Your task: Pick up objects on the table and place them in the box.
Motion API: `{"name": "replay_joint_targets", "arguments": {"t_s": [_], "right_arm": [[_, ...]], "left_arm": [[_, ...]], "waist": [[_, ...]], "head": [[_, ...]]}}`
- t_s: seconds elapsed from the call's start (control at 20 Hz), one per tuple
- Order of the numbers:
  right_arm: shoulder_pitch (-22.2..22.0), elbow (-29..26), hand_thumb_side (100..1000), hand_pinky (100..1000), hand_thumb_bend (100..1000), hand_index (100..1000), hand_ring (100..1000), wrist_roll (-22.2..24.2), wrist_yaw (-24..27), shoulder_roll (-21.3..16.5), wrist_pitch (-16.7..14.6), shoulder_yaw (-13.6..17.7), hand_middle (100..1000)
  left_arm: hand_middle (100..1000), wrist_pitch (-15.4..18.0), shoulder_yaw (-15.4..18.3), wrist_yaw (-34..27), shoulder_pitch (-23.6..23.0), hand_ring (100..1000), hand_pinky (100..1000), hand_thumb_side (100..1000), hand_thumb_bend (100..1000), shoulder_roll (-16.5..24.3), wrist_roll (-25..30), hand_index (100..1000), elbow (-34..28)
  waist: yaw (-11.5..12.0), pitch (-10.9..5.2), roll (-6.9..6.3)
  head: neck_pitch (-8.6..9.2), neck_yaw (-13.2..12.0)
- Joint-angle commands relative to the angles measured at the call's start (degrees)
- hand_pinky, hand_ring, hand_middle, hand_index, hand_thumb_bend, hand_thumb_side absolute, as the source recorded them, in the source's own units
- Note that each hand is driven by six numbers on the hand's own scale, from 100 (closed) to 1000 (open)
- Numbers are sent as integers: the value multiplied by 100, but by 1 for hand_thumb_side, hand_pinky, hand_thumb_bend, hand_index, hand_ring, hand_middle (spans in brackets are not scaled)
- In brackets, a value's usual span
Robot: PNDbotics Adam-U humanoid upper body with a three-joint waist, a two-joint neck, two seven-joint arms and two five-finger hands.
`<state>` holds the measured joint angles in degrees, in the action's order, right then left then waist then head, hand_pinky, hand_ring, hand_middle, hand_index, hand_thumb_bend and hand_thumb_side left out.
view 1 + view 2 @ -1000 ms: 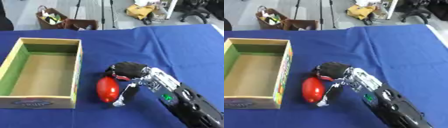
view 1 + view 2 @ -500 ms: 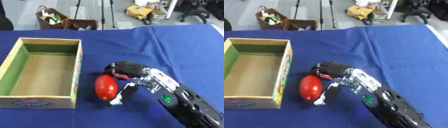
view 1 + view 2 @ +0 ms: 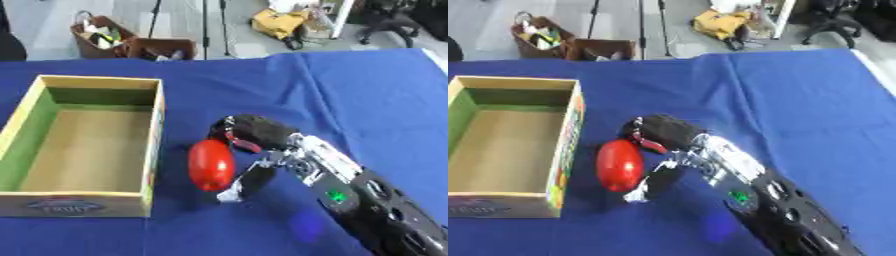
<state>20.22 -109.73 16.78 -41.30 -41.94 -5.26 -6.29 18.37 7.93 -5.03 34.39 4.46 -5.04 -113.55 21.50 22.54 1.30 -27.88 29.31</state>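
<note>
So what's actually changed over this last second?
The right hand, fingers curled around the red oval object, has raised it a little. The box has stayed put, with nothing in it, on the blue tablecloth. The left hand isn't in view.

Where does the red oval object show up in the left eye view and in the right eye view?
Left eye view: red oval object sits just left of centre, below the middle.
Right eye view: left of centre, nearer the edge.
Shared landmark: the open box, whose right wall runs right beside it.
</note>
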Motion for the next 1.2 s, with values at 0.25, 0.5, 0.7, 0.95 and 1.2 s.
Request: {"name": "replay_joint_targets", "arguments": {"t_s": [0.25, 0.5, 0.7, 0.95, 1.2], "right_arm": [[-60, -480, 607, 432, 100, 520, 532, -534, 444, -544, 106, 241, 537], [-75, -486, 608, 424, 100, 516, 529, -966, 719, -873, 34, 316, 535], [-89, -486, 620, 429, 100, 512, 533, -1111, 949, -1177, 94, 381, 535], [-131, -486, 637, 439, 100, 511, 539, -1097, 1051, -1513, 283, 437, 537], [-147, -369, 649, 445, 100, 507, 544, -1064, 1019, -1741, 436, 442, 537]], "left_arm": [[567, 8, -24, -2, 94, 485, 190, 864, 100, 116, -3, 666, -105], [567, 11, -37, 6, 102, 485, 191, 863, 100, 138, -5, 667, -105], [566, 12, -58, -1, 111, 486, 191, 861, 100, 140, 10, 668, -105], [566, 12, -88, -13, 134, 486, 190, 858, 100, 132, 33, 668, -105], [565, 15, -116, -25, 166, 486, 187, 855, 100, 130, 56, 669, -105]], "waist": [[34, -180, 41], [110, -221, 87], [218, -252, 112], [412, -283, 129], [678, -298, 129]], "head": [[16, 51], [-8, 120], [-13, 204], [-40, 456], [-4, 723]]}}
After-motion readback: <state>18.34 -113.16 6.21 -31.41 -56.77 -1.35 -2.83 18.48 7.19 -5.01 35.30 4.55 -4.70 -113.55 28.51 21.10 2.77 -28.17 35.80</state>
